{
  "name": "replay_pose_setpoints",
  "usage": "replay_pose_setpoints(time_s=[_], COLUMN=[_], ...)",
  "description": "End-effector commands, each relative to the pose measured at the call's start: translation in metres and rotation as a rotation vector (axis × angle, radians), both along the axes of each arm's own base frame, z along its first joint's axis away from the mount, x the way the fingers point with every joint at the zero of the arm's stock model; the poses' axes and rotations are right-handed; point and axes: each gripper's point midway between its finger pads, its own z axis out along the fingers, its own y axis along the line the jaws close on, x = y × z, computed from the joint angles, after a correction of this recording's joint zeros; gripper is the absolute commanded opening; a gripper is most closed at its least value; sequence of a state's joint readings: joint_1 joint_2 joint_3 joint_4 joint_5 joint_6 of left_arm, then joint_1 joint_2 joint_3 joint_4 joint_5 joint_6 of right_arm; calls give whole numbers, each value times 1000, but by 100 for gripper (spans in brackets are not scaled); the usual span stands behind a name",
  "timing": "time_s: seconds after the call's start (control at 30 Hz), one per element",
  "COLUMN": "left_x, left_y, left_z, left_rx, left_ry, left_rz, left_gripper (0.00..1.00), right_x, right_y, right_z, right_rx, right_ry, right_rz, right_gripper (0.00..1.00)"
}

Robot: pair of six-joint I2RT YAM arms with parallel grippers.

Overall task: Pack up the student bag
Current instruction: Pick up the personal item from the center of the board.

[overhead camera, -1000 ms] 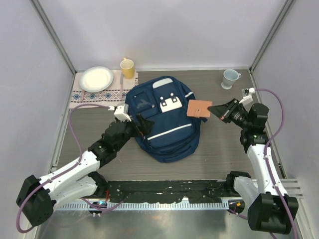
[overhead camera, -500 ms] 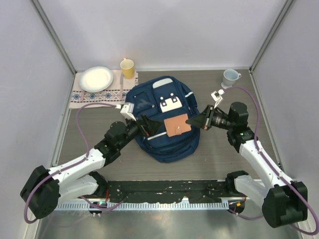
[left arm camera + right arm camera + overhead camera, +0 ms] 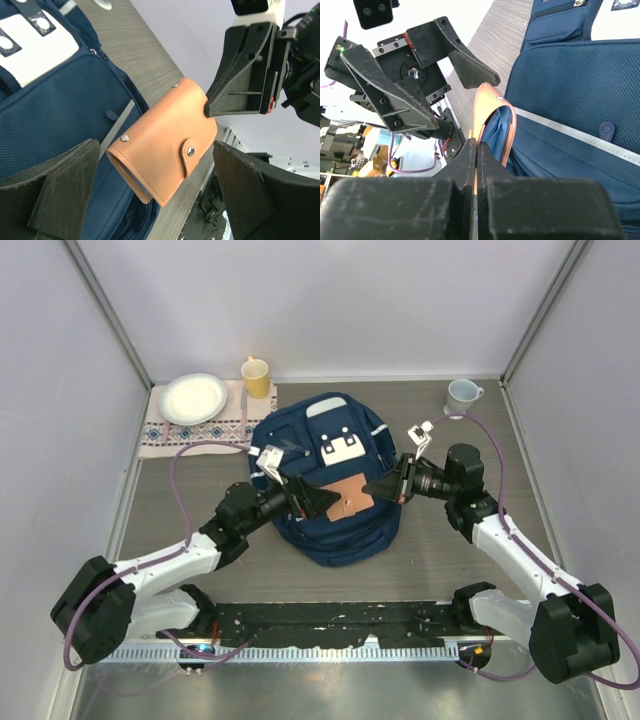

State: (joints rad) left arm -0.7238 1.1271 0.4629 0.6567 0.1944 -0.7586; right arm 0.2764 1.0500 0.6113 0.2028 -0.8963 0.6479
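Top external: large navy-blue fabric student bag (image 3: 345, 530) with white stripes lies flat on the middle of the grey worktop (image 3: 440, 540). Over the bag's front, the right tool (image 3: 373, 488) is pinched tight on the edge of a tan leather snap wallet (image 3: 347, 494). The left tool (image 3: 322, 500) is spread wide, one finger on each side of the wallet, not touching. A white plate (image 3: 193, 397) and a yellow cup (image 3: 256, 375) sit behind the bag to its left. A pale mug (image 3: 461, 395) sits behind the bag to its right.

Fingers (image 3: 395, 210) seemingly hide the wallet (image 3: 480, 114) where pinched.
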Motion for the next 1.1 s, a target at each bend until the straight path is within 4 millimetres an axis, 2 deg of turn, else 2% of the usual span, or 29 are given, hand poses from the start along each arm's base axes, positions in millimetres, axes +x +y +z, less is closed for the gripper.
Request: replay_pose_setpoints(time_s=[0.0, 0.17, 0.33, 0.43, 0.47, 0.7, 0.87, 0.97, 1.03, 1.07], left_x=[-8, -5, -12, -14, -15, -16, -16, -17, -18, -17], left_y=[-8, -8, -17, -25, -27, -27, -23, -20, -19, -18], left_z=[18, 8, 12, 8, 7, 14, 19, 20, 23, 21], left_rx=[-25, -11, -39, -39, -47, -98, -105, -108, -111, -107], left_ry=[-108, -98, -106, -92, -87, -90, -102, -106, -110, -107], left_rz=[-82, -94, -168, -216, -236, -270, -264, -259, -259, -256], left_gripper=[99, 100, 100, 94, 88, 68, 44, 35, 33, 28], right_x=[-4, -13, -18, -22, -23, -14, -3, 4, 9, 11], right_y=[4, 5, 5, 6, 6, 6, 5, 5, 5, 5], right_z=[21, 28, 29, 29, 28, 19, 5, -3, -9, -10], right_rx=[26, 42, 44, 49, 51, 26, -11, -24, -35, -38], right_ry=[-137, -170, -186, -196, -202, -181, -137, -111, -91, -80], right_rz=[53, 89, 113, 134, 140, 111, 72, 53, 37, 29], right_gripper=[1, 1, 1, 1, 1, 1, 1, 1, 1, 1])
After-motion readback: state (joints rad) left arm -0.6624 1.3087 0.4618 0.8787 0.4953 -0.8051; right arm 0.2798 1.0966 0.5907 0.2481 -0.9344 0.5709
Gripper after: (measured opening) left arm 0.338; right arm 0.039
